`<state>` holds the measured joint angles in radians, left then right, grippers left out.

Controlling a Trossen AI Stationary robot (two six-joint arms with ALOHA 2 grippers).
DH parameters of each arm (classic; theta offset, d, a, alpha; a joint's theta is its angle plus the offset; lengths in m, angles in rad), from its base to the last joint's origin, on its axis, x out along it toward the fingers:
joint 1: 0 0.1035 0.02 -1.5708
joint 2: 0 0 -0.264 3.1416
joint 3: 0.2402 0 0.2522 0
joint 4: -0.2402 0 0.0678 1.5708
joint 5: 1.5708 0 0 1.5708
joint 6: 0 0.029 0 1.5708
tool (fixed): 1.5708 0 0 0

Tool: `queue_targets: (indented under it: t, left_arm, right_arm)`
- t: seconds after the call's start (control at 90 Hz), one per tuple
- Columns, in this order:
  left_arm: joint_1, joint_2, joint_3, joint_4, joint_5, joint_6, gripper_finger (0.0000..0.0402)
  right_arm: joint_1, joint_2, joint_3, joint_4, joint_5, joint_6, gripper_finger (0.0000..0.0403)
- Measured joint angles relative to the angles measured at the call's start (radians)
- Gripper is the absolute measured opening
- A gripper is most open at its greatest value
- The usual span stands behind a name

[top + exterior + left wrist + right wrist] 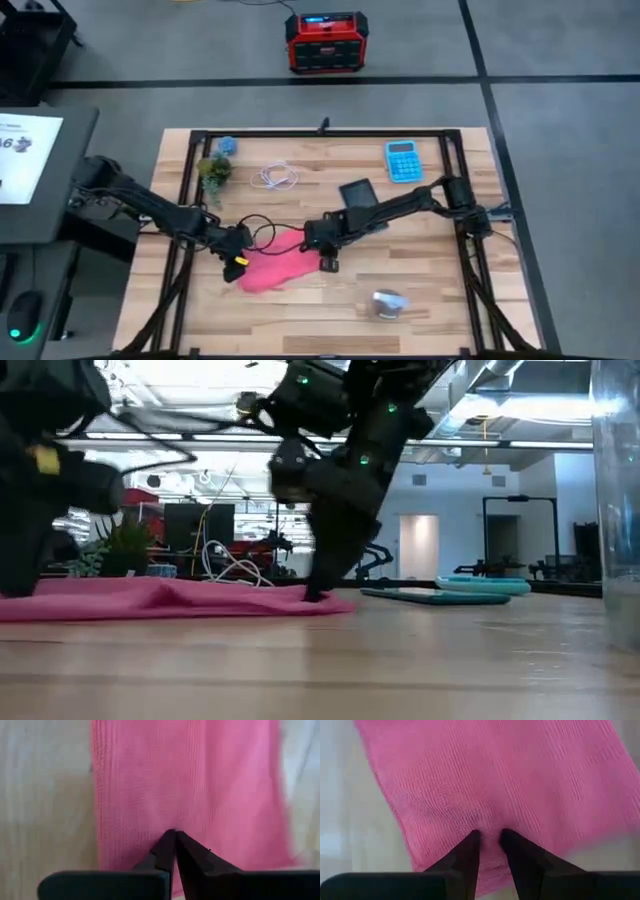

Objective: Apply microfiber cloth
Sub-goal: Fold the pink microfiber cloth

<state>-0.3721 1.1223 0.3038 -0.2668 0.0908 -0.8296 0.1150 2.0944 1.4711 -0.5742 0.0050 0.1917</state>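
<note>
I went to pinch the microfiber cloth [272, 268] at opposite edges, left gripper [172, 837] clamped and right gripper [489, 836] still slightly open, to spread it flat.

White sheet [25, 157] at the left edge of the high view: a dark mark that reads like "6" or "A6", partly cut off; the rest cannot be read.
Red and black box [327, 42] on the floor beyond the worktop: a lit blue display strip, its characters too small to read.
Blue calculator [403, 160]: keys and screen show, no figures legible.
Low view and both wrist views: no readable text.
</note>
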Motion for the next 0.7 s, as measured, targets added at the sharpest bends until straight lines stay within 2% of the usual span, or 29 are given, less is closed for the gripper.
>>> queue_targets:
  t: [0.167, 0.278, 0.411, 0.522, 0.7]
  left_arm:
    - [0.0, 0.021, -0.03, 0.013, -0.005, -0.014, 0.0]
    - [0.0, -0.009, -0.031, -0.011, -0.005, -0.003, 0.0]
    - [0.0, -0.066, 0.018, -0.101, -0.008, 0.044, 0.0]
    - [0.0, -0.108, 0.055, -0.111, -0.01, 0.064, 0.0]
    - [0.0, -0.119, 0.057, -0.09, -0.019, 0.067, 0.0]
  right_arm:
    - [0.001, -0.069, 0.0, -0.134, 0.105, 0.014, 0.0087]
    - [0.008, -0.076, 0.0, -0.116, 0.122, 0.018, 0.0087]
    - [0.042, -0.078, -0.009, 0.033, 0.023, -0.082, 0.0087]
    - [0.068, -0.076, -0.043, 0.15, 0.001, -0.118, 0.0087]
    - [0.064, -0.077, -0.054, 0.174, -0.023, -0.114, 0.0087]
